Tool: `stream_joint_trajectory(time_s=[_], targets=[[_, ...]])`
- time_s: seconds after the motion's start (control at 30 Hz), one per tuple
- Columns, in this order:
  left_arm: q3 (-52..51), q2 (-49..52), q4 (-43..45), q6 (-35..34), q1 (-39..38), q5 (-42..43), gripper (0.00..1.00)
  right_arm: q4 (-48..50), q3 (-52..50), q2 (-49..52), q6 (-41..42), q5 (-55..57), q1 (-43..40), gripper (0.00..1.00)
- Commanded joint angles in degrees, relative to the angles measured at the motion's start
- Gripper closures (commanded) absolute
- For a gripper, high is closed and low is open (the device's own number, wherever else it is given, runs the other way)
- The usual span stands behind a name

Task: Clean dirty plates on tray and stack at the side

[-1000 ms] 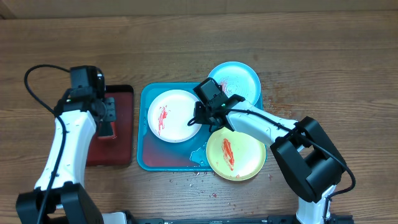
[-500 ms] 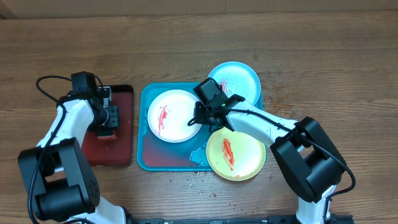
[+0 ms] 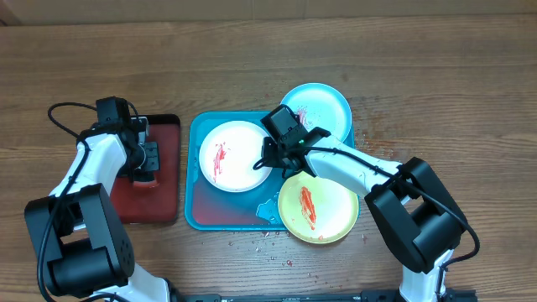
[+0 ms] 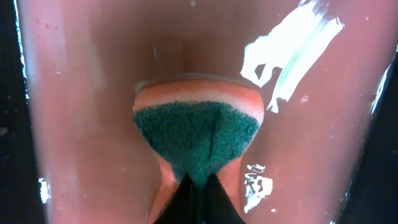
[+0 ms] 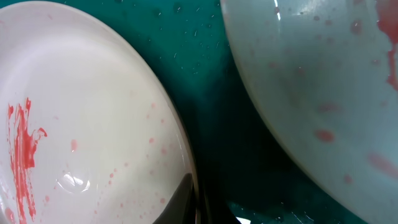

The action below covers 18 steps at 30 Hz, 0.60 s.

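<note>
Left claw [image 4: 198, 182] pinches sponge [image 4: 196, 138]; sponge's base hidden.

Turquoise-blue tray [image 3: 195, 214], plain, wet sheen. White plate [image 3: 236, 156], tray's left half: red sauce streak left of centre, faint pink specks. Light blue plate [image 3: 323, 105], tray's far right corner: pinkish smears, spots. Yellow-green plate [image 3: 319, 210], tray's near right corner: red-orange smear at centre. Smaller tray [image 3: 164, 205] dark red, black rim. Sponge [image 4: 196, 134] orange, dark green scouring face. Table [image 3: 445, 75] brown wood grain. Robot arms [image 3: 348, 170] white, black joints.
</note>
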Motion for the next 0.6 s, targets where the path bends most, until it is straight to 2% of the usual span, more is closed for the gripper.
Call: stream_joint_trajectory(time_s=[0.0,0.17,0.33,0.57], targets=[[-0.83,2.27,-0.04,-3.41,-0.11,-0.35,0.96,-0.70,0.37,1.16,0.07,1.01,0.22,0.96],[-1.68,6.16,0.52,-7.17,-0.11,-0.28,0.96,-0.79,0.37,1.16,0.07,0.98,0.22,0.96],[-1.38,7.61,0.11,-7.34,-0.11,1.42,0.96,-0.96,0.37,1.16,0.07,0.74,0.22,0.96],[10.10,4.39,-10.14,-6.75,-0.11,4.68,0.96,-0.98,0.37,1.14,0.07,-0.74,0.22,0.96]])
